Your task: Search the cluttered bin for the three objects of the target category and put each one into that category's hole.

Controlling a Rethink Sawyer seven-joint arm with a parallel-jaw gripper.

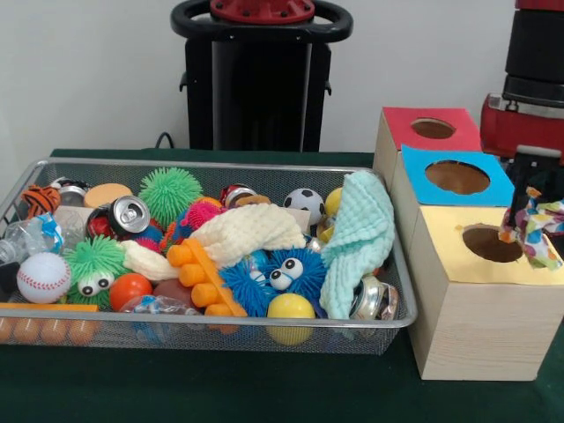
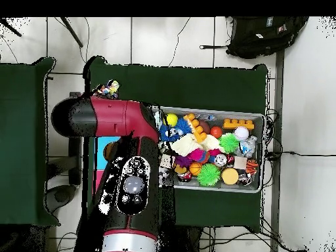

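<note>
Here the green table (image 1: pixel 220 388) is carrying everything, and the red arm (image 2: pixel 125 170) is covering much of the overhead view, hiding the boxes beneath it. The bin (image 1: pixel 203 330) is sitting on the table's left in the front view, crammed with toys: a mint cloth (image 1: pixel 361 238) is draping over its right end, a cream cloth (image 1: pixel 251 231) is lying across the middle, and around them are resting a green spiky ball (image 1: pixel 169 194), a blue fuzzy toy with eyes (image 1: pixel 273 278), orange blocks (image 1: pixel 198 273), a baseball (image 1: pixel 42 277), a yellow ball (image 1: pixel 291 308) and a soda can (image 1: pixel 128 214). No dotted piece is showing among the clutter in either view.

Just right of the bin, three wooden boxes are standing in a row. The nearest and largest box (image 1: pixel 476 326) is wearing a yellow top with the hole (image 1: pixel 489 244); behind it are sitting the blue top (image 1: pixel 454 176) and red top (image 1: pixel 432 128).

The gripper (image 1: pixel 526 204) is hanging over the yellow top, just right of the hole, its fingers pinching a dotted piece (image 1: pixel 538 227) that is dangling beside the opening, not yet inside.
</note>
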